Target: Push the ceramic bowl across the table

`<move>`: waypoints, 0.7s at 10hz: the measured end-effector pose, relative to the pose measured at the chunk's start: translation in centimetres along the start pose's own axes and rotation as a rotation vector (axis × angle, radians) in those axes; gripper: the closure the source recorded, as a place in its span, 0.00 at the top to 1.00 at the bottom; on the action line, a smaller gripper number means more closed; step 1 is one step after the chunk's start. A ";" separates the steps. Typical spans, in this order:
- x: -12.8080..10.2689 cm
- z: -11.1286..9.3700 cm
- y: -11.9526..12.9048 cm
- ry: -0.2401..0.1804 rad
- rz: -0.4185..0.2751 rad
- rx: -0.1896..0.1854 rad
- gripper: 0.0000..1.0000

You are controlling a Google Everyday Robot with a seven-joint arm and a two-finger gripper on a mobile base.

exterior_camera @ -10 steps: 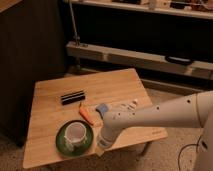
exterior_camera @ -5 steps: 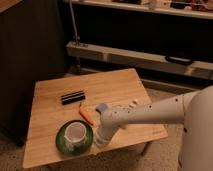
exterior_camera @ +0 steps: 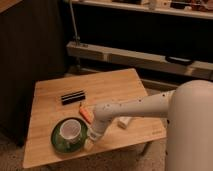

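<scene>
My claw is low over the worktop, near its front edge, at the right rim of the ceramic bowl. It looks to be touching the rim or just short of it; can't confirm contact. Released or clenched: cannot tell from this angle.

The bowl is dark green, glossy and shallow, and sits flat on the front-left part of the worktop. A small white cup stands upright inside it, roughly centred.

An orange object lies flat on the planks just behind the claw, off the bowl's back-right edge. It is near the bowl, apparently not touching it.

A black rectangular bar lies further back, left of centre and well apart from the bowl.

A small whitish item sits right of the claw, partly tucked under my forearm. Can't identify it.

My arm is white with dark specks. It comes in from the right across the front-right of the worktop and bends down at the wrist. My white body shell fills the lower right corner.

Behind the worktop, a long pale shelf rail runs across in front of a dark background. A dark panel stands at the left, and there is speckled floor at lower left.
</scene>
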 end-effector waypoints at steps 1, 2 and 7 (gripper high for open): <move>-0.8 0.0 -0.2 0.005 -0.011 -0.006 0.00; -1.6 0.1 -0.3 0.008 -0.022 -0.011 0.00; -5.0 0.4 -1.0 0.025 -0.076 -0.044 0.00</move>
